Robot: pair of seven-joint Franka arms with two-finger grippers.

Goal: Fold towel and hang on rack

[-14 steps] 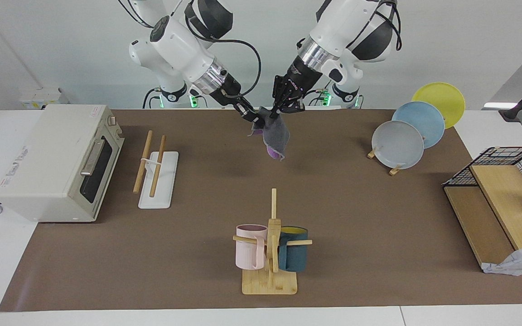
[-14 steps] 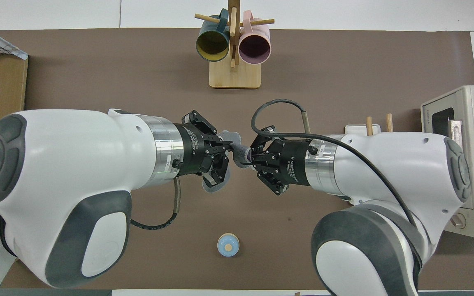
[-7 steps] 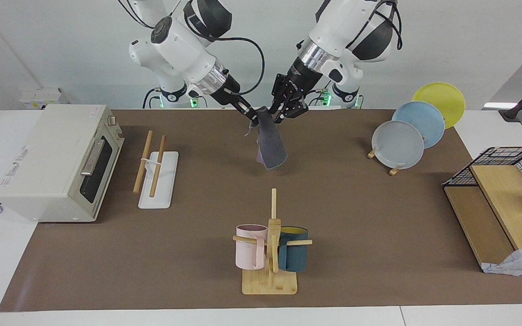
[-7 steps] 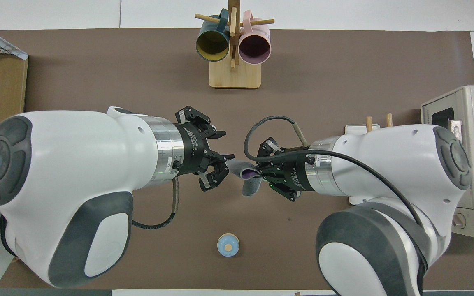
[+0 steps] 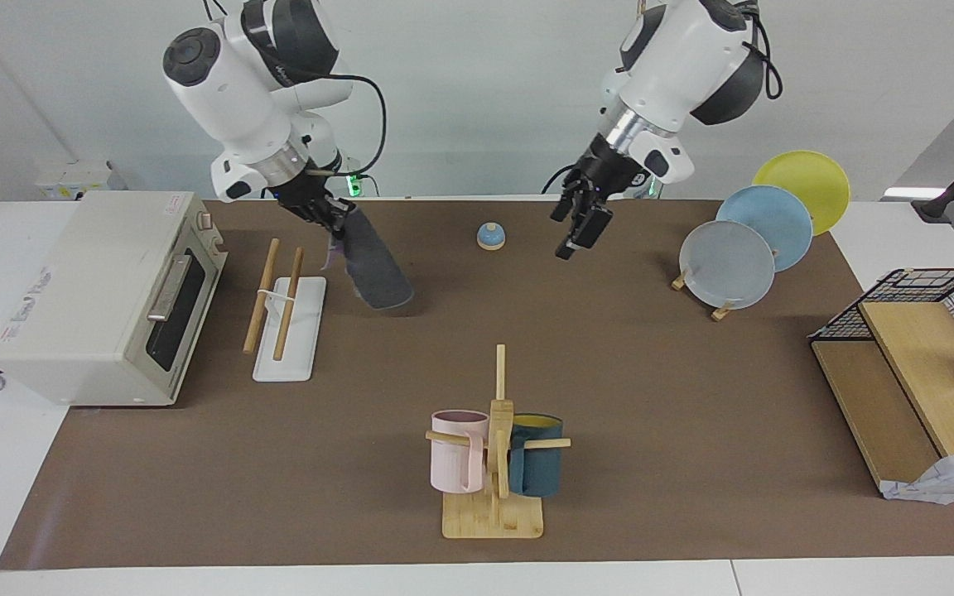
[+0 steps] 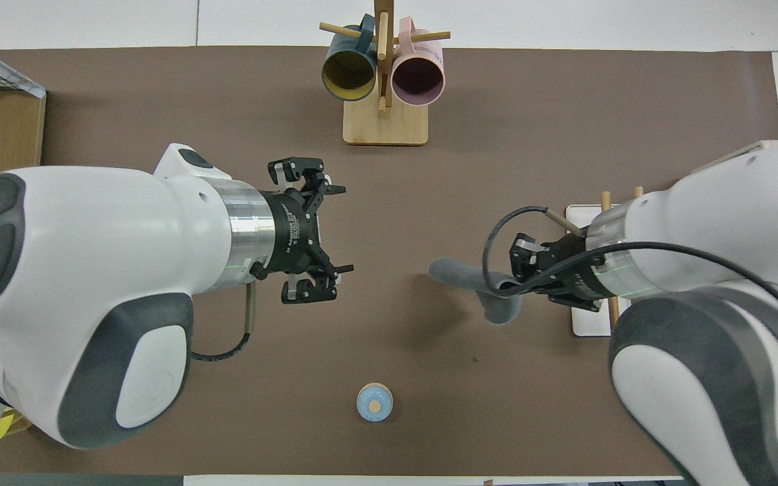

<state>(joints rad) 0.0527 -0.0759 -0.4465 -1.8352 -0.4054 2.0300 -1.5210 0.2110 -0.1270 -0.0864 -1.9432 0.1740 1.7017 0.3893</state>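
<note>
A: Start at the oven's end of the table. What's there?

B: The oven [image 5: 104, 298] sits at the table's edge by the right arm's base, and the rack [image 5: 282, 310] stands just beside it, both rods bare. The right hand [image 5: 330, 217] is up in the air next to the rack, its fingers clamped together on the top edge of the towel [image 5: 373, 269]. The cloth hangs down folded, grey face outward, its lower end close to the table.

A: And a second ago?

B: Both hands held the towel together above the middle of the table, near the robots' edge. Since then the left hand has let go and the right arm has swung the cloth across toward the rack.

A: Where's the left hand now?

B: The left hand [image 5: 578, 225] hangs over the table toward the plates [image 5: 729, 265], fingers spread wide apart and holding nothing. A small blue bell [image 5: 491, 237] stands between the two hands, near the robots' edge.

A: So what does that mean for the job?

B: I'd say the folding is done and the handover finished. What's left is lifting the towel over a rod and draping it. Held by one edge, it may swing or unfold.
</note>
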